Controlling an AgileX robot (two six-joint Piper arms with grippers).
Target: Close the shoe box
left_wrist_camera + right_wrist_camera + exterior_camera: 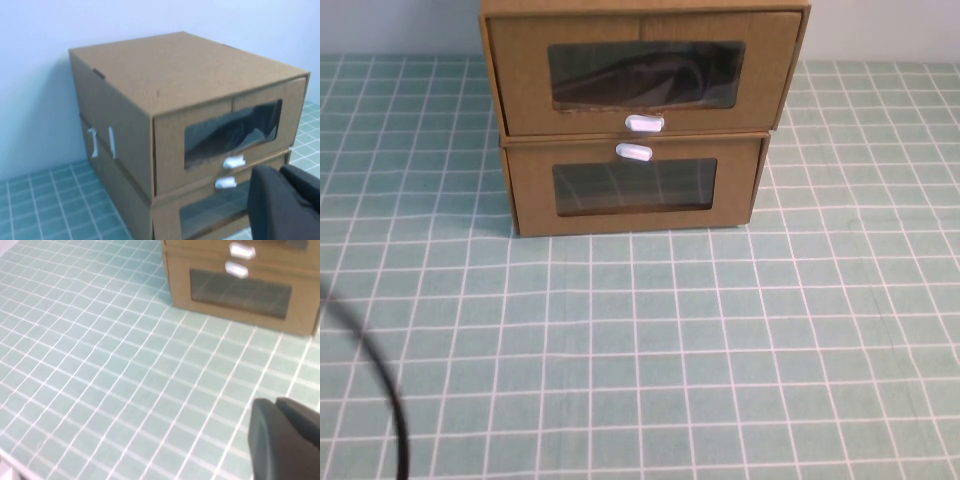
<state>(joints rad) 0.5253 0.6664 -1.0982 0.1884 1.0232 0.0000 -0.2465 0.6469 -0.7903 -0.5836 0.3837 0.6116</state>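
Observation:
The shoe box (640,75) is the upper of two stacked brown cardboard boxes at the table's far middle. It has a clear window and a white pull tab (643,123) at the bottom edge of its front. Its drawer front sits about flush with the shell in the left wrist view (220,135). My left gripper (282,172) is shut and empty, near the boxes' front and apart from them. My right gripper (277,404) is shut and empty above the tiled table, well short of the boxes. Neither gripper shows in the high view.
The lower matching box (635,185) has its white tab (634,152) above its window and bears the shoe box. A black cable (380,400) curves across the near left. The green tiled table (670,350) spreads in front of the boxes.

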